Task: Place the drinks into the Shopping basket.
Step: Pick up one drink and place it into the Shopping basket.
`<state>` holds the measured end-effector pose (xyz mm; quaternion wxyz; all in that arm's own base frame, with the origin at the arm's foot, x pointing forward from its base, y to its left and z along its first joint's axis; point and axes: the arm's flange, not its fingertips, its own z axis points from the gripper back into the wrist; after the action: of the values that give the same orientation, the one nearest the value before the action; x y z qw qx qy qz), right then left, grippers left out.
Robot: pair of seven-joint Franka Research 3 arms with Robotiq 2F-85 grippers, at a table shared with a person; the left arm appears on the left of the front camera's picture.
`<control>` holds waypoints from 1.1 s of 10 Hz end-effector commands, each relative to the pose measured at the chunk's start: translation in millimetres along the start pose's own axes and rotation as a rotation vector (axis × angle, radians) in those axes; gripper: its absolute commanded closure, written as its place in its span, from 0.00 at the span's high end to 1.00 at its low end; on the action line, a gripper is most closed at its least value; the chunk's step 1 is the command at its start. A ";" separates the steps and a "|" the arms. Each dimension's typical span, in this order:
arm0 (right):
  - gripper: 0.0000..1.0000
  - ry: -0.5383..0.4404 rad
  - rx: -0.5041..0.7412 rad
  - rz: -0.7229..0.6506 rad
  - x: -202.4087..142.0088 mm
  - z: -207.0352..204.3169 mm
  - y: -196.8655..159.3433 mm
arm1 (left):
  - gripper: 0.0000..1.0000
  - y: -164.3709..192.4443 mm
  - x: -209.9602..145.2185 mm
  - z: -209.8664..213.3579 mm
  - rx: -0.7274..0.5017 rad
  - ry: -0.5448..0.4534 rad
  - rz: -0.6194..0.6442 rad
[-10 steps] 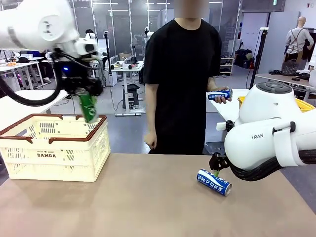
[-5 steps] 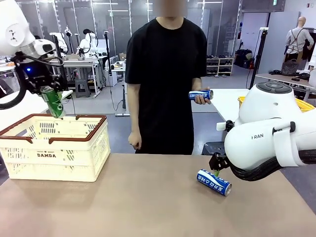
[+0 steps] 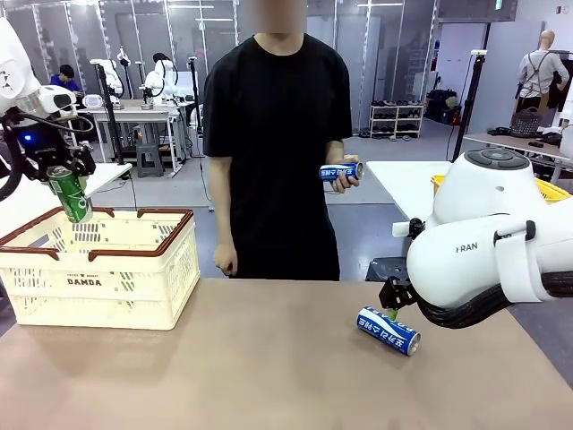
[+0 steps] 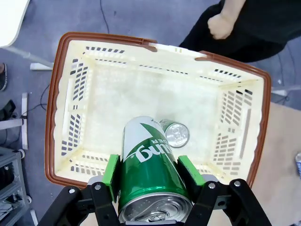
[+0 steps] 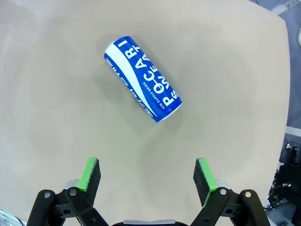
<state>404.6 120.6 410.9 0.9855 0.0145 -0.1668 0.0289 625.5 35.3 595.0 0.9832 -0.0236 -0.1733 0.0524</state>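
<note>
Front view gave us a smooth tan desk [image 3: 251, 376] in a lab with grey floor, glass partitions and other worktables behind. Our left gripper [image 3: 68, 182] was clamped on a green can [image 3: 72, 201], held tilted above the basket [image 3: 107, 282] at the desk's far left corner; in the left wrist view another can [image 4: 174, 133] showed its silver top inside it. A blue can [image 3: 388, 330] lay on its side near the right edge, just ahead of our right gripper [image 5: 148, 180], whose jaws gaped wide and empty. Across the desk a person's hand [image 3: 352, 178] held a second blue can [image 3: 337, 171].
</note>
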 end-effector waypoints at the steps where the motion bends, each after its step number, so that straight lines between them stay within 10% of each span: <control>1: 1.00 -0.007 -0.005 0.008 -1.1 -1.7 -1.2 | 0.61 -2.5 -0.3 0.6 0.002 0.000 -0.004; 11: 1.00 -0.007 -0.005 0.008 -1.1 -1.7 -1.2 | 0.61 3.0 15.6 -68.4 -0.046 -0.005 -0.030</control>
<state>404.6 120.6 410.9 0.9855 0.0145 -0.1668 0.0289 658.2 34.5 532.1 0.9864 -0.0263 -0.1561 0.0439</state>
